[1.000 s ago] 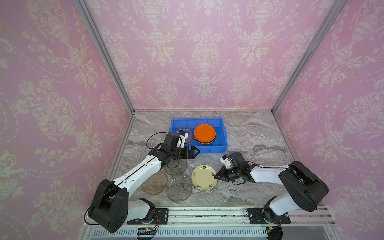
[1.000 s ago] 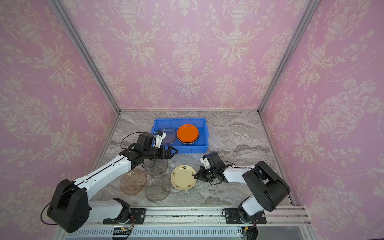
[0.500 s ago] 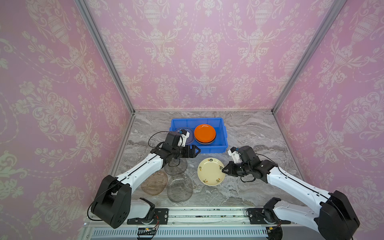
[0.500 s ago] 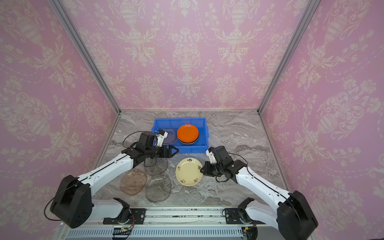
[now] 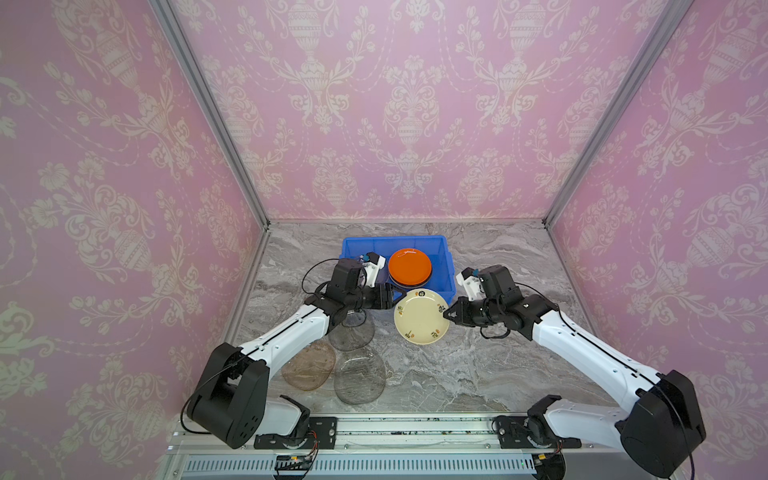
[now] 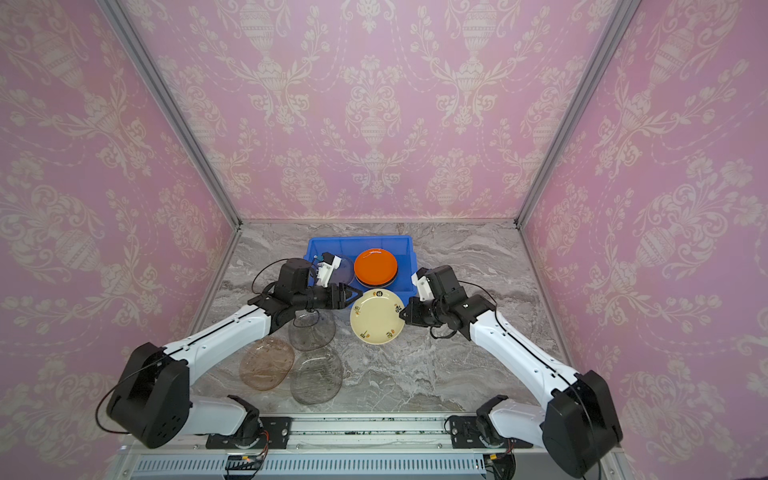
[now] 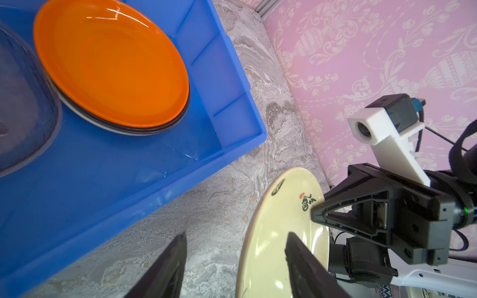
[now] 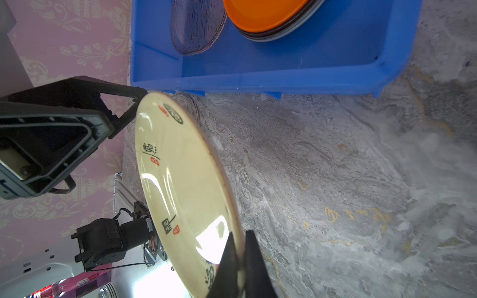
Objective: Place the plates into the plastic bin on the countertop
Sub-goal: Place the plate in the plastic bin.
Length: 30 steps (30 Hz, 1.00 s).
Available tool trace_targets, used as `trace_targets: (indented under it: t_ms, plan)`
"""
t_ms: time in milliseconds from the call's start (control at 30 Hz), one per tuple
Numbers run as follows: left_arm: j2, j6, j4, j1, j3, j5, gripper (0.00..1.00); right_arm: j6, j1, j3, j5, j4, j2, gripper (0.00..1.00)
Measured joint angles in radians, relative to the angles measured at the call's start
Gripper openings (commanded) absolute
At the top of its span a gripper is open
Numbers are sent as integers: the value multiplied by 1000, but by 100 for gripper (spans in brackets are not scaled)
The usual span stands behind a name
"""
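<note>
A cream plate with small dark motifs hangs tilted above the countertop, just in front of the plastic bin. My right gripper is shut on the cream plate's right rim. My left gripper is open, its jaws straddling the opposite rim of the cream plate with a gap still showing. Inside the bin an orange plate tops a small stack, beside a clear glass plate.
Three clear glass plates lie on the countertop under and in front of the left arm: a grey one, an amber one and another grey one. Pink walls close in three sides. An aluminium rail with both arm bases runs along the front.
The right arm has lifted the cream plate off the countertop and carried it up toward the bin. The left gripper's jaws have narrowed around the plate's left rim.
</note>
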Motion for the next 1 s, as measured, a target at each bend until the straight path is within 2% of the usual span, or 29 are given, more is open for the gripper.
trace_targets:
  t_ms: [67, 333, 433, 500, 600, 667, 733, 767, 833, 1000]
  plan:
    - [12, -5, 10, 0, 0, 11, 53, 0, -6, 18, -3, 12, 8, 0]
    - [29, -23, 18, 0, 0, 19, 18, 0, -20, 69, -7, 40, 57, 0]
    - [35, -26, 19, 5, 6, 23, 1, 0, -26, 79, -5, 40, 87, 0]
    - [46, -25, 18, 15, 21, 27, 0, -1, -42, 87, -23, 51, 110, 0]
    - [74, -28, 14, 29, 59, 28, 0, 0, -57, 117, -30, 67, 142, 10]
    - [105, -28, 12, 38, 97, 25, 0, 1, -71, 145, -26, 80, 173, 23]
    - [139, -24, 3, 40, 142, 9, 0, 5, -82, 181, -21, 88, 208, 41]
    - [162, -20, -6, 41, 171, -2, 0, 3, -86, 201, -16, 90, 224, 46]
    - [206, -8, -32, 44, 229, -24, 0, -4, -98, 242, 0, 85, 248, 49]
    - [321, 29, -94, 68, 401, -85, 0, -7, -166, 295, 45, 76, 253, 49]
